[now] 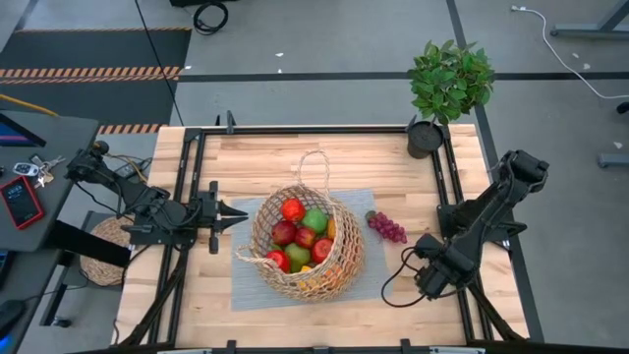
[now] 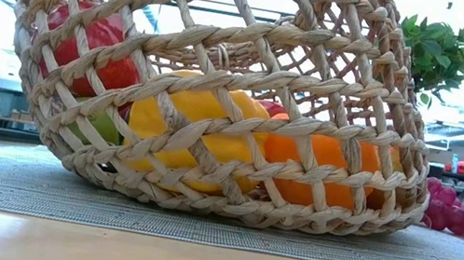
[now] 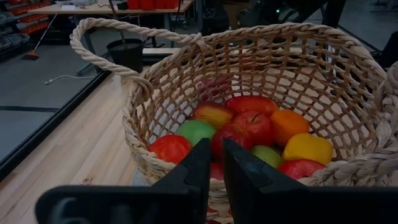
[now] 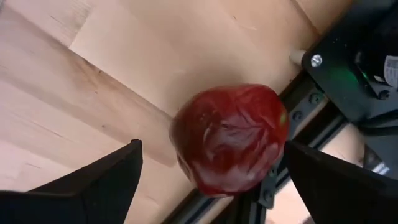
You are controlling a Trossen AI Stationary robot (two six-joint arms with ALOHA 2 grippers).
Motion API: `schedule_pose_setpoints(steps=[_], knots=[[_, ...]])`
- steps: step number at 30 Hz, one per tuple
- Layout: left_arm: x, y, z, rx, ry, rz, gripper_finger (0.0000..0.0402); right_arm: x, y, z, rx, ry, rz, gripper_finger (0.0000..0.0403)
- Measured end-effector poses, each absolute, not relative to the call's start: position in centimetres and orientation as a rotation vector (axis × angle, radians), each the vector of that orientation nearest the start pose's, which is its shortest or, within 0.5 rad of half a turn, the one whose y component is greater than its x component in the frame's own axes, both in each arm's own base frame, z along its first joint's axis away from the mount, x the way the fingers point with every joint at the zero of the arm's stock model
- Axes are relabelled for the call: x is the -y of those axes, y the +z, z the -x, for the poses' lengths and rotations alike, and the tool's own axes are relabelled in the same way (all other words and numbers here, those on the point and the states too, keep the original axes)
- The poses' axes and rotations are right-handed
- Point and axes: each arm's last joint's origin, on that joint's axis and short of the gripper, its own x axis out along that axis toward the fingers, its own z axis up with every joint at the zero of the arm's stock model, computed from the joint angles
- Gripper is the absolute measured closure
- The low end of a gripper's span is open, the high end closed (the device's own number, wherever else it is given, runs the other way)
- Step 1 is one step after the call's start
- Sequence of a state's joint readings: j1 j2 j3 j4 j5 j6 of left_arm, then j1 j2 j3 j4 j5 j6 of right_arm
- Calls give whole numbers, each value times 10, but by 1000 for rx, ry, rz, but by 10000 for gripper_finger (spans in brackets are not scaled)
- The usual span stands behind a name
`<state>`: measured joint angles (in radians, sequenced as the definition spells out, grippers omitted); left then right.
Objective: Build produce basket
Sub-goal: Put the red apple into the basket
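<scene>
Potted plant (image 1: 447, 88) sits at the table's (image 1: 246, 157) far right corner — black pot, leafy green top. Grey mat (image 1: 246, 280) lies mid-table. Off the left edge: round woven mat (image 1: 98, 258), plus a side surface w/ red phone (image 1: 20, 201) and keys (image 1: 41, 169).

A workshop-like lab: concrete floor (image 1: 324, 39) with hazard-striped mat (image 1: 93, 59), cables, railed workbench (image 1: 256, 147).

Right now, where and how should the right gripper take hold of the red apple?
Grip the red apple across its wide round middle, coming straight down: it lies on the bare table, and the right gripper hangs open on both sides.
</scene>
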<state>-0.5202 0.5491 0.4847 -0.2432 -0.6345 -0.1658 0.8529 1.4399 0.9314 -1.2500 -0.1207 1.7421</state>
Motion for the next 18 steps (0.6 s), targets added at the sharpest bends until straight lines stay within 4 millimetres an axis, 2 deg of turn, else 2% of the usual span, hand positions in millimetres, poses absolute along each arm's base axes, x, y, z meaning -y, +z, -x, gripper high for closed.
schedule_pose_setpoints(steps=[6,13,18], knots=[[50,258,-121,-248,134,-4,353,-168,197,-124,-1547,-868,-596,17],[50,258,-121,-248,134,-4,353,-166,175,-113,-1521,-923,-645,17],[50,258,-121,-247,134,-3,353,-164,172,-110,-1515,-956,-647,17]])
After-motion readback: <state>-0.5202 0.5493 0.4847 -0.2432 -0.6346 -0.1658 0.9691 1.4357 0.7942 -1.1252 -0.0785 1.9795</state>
